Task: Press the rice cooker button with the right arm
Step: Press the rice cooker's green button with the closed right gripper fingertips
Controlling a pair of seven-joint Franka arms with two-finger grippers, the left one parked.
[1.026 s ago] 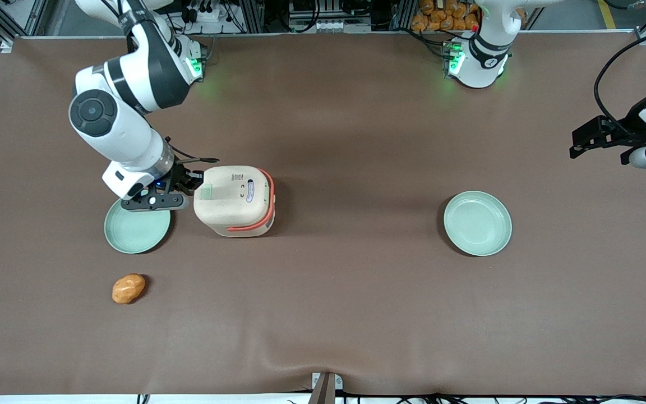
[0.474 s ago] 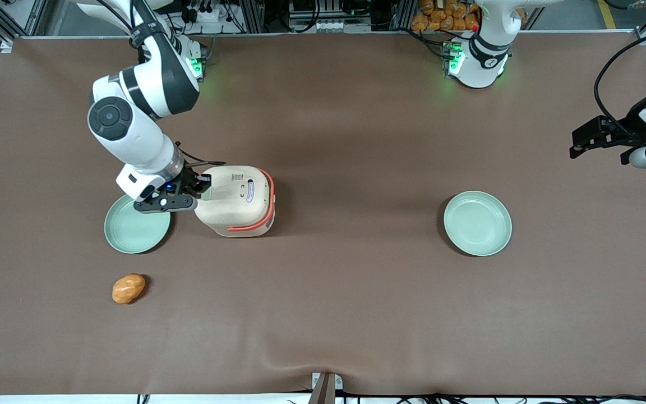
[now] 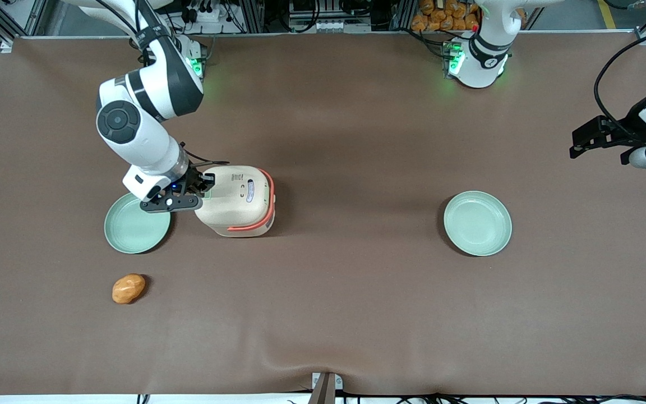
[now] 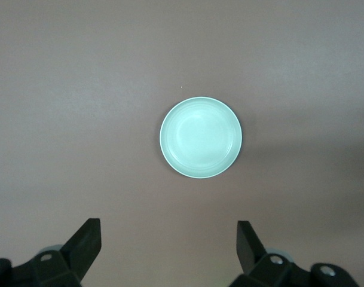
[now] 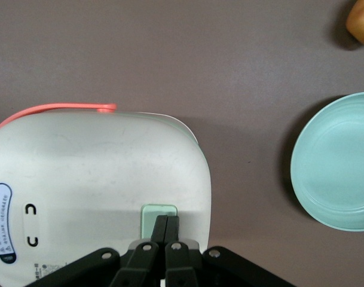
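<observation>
gripper (image 5: pixel 167 230), fingers pressed together, tips on the green button (image 5: pixel 158 213) at rice cooker (image 3: pixel 237 200) lid's 9 o'clock edge; press seemingly underway, release left.

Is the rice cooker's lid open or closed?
Closed: the rice cooker lid lies flat, no gap showing. The shut end effector tips sit on its green button.

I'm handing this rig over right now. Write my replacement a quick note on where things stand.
Gripper: jaws shut, empty, tips on the pale green button at the lid edge of the rice cooker.
Cooker stands beside a green plate; a second plate lies toward the parked arm's end; an orange-brown lump lies nearer the front camera.
Done: approach, tips placed on the button.
Left: whether the press has registered cannot be seen; confirm it, then lift the arm away.
</observation>
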